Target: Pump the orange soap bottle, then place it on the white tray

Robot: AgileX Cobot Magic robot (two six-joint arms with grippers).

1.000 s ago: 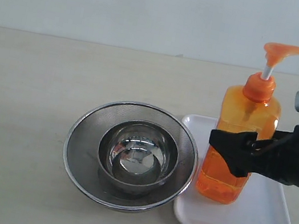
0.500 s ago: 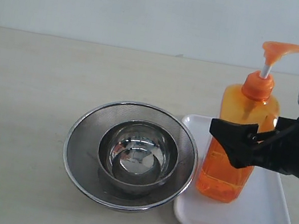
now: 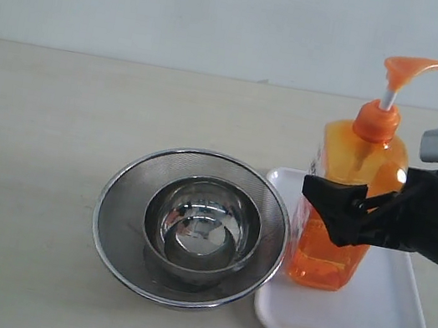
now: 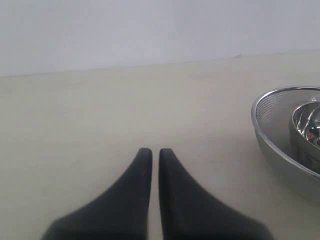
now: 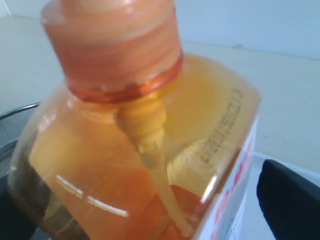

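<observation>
The orange soap bottle (image 3: 357,159) stands close to upright on the left part of the white tray (image 3: 383,316), pump head raised with its spout pointing right. My right gripper (image 3: 346,205) reaches in from the right and straddles the bottle's middle, open. Its near finger (image 3: 326,204) crosses the front of the bottle. In the right wrist view the bottle (image 5: 125,150) fills the frame, and a gap shows between it and one black finger (image 5: 292,202). My left gripper (image 4: 151,152) is shut and empty above bare table, out of the exterior view.
A round steel mesh strainer (image 3: 119,223) holding a steel bowl (image 3: 202,227) sits just left of the tray, its rim against the tray's edge. The strainer (image 4: 280,132) also shows in the left wrist view. A pale wall stands behind the table.
The bottle has turned a little and shifted slightly left on the tray. My right gripper moved slightly left with it. The left gripper stayed shut.
</observation>
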